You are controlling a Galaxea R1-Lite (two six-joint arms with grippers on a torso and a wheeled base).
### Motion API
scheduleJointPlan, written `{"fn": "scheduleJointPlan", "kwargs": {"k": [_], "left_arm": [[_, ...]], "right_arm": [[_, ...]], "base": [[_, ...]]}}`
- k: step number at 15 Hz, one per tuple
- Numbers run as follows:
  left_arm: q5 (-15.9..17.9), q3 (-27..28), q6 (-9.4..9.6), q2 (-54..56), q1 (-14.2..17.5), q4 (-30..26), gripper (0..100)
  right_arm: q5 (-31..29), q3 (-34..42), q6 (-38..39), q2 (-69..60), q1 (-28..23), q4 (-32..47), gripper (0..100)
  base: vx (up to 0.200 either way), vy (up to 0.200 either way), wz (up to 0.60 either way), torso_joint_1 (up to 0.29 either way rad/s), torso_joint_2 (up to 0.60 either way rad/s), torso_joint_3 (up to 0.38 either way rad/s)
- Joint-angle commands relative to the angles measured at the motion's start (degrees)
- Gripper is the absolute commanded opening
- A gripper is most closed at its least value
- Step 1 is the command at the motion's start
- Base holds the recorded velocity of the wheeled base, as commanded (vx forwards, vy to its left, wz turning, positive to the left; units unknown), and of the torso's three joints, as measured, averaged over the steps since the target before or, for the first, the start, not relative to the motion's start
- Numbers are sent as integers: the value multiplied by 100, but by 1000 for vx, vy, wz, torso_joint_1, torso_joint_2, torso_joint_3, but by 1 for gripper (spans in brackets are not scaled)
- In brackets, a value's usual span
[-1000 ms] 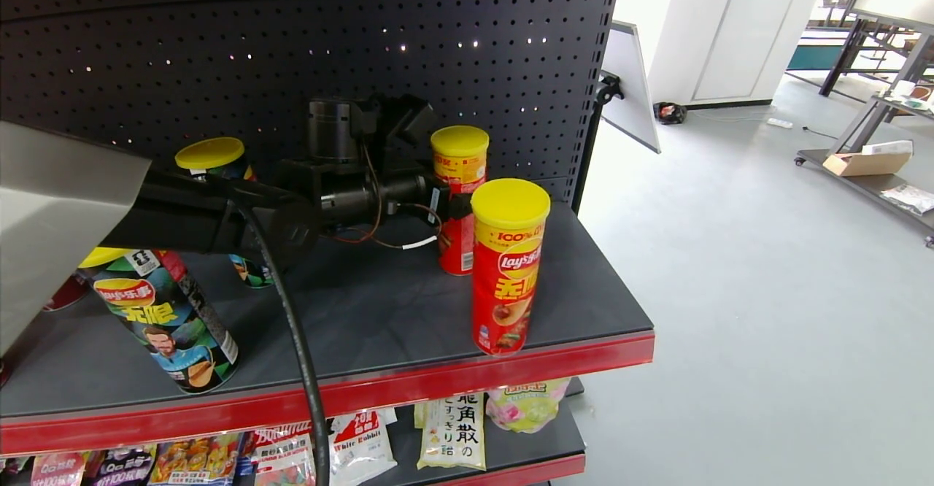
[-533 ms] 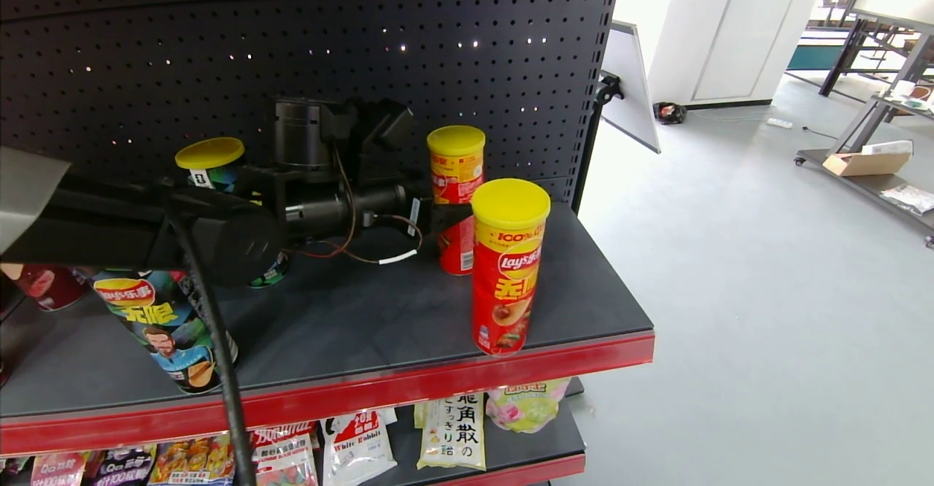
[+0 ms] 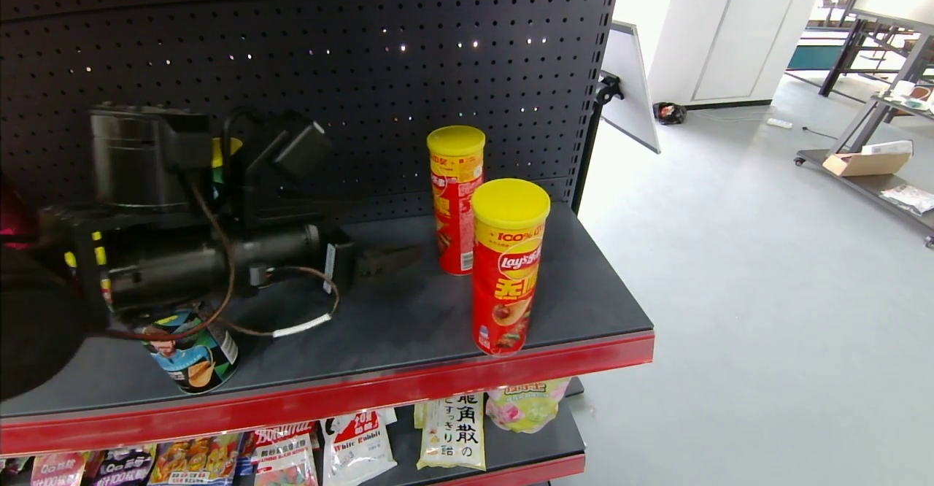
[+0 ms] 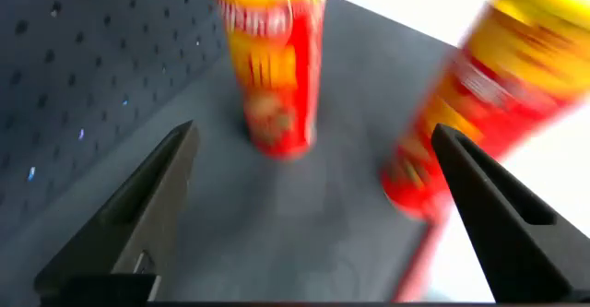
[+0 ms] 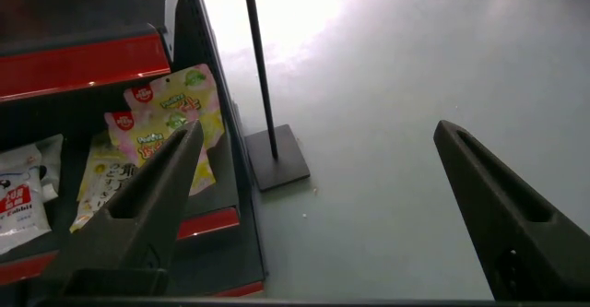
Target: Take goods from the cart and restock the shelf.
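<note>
shelf (image 3: 408, 303), top deck: possible toppling of stock from a swing of the left arm (image 3: 182, 267) or its cable (image 3: 299, 325). green can (image 3: 191, 355), under that arm, most exposed. rear red can (image 3: 456, 201) upright by the pegboard (image 3: 365, 70), front red can (image 3: 509, 267) at the lip. left gripper (image 3: 398, 258) spread, empty; a second ago at the rear red can, now drawn back, well apart. right gripper (image 5: 318, 127) spread, empty, above the floor (image 5: 415, 67).

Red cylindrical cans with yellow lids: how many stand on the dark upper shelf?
2. The back red can stands near the pegboard, the front red can at the shelf edge. The left arm may hide others.
</note>
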State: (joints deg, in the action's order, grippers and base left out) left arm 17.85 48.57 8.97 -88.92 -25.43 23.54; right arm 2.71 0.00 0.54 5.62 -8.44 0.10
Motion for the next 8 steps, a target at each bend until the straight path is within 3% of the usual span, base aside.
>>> {"fn": "scheduleJointPlan", "kwargs": {"k": [1,3,4,5,6,7,8], "left_arm": [[-1,-972,-1,2291,20,-1194,100],[35,-1113,-1,3715,249,-2416,100],[8,-1042,-27,4954,513,-3813,100],[-1,-954,-159,5464,627,-4402,100],[-27,-884,-414,5886,776,-4824,100],[-247,-963,-686,6501,996,-5167,100],[-783,-1271,-801,7081,1233,-5210,100]], "right_arm": [[2,0,-1,9,0,-1,100],[2,0,-1,9,0,-1,100],[2,0,-1,1,0,-1,100],[2,0,-1,9,0,-1,100],[2,0,-1,9,0,-1,100],[2,0,-1,9,0,-1,100],[2,0,-1,9,0,-1,100]], "base": [[0,0,0,0,0,0],[0,0,0,0,0,0],[0,0,0,0,0,0],[0,0,0,0,0,0],[0,0,0,0,0,0],[0,0,0,0,0,0],[0,0,0,0,0,0]]}}
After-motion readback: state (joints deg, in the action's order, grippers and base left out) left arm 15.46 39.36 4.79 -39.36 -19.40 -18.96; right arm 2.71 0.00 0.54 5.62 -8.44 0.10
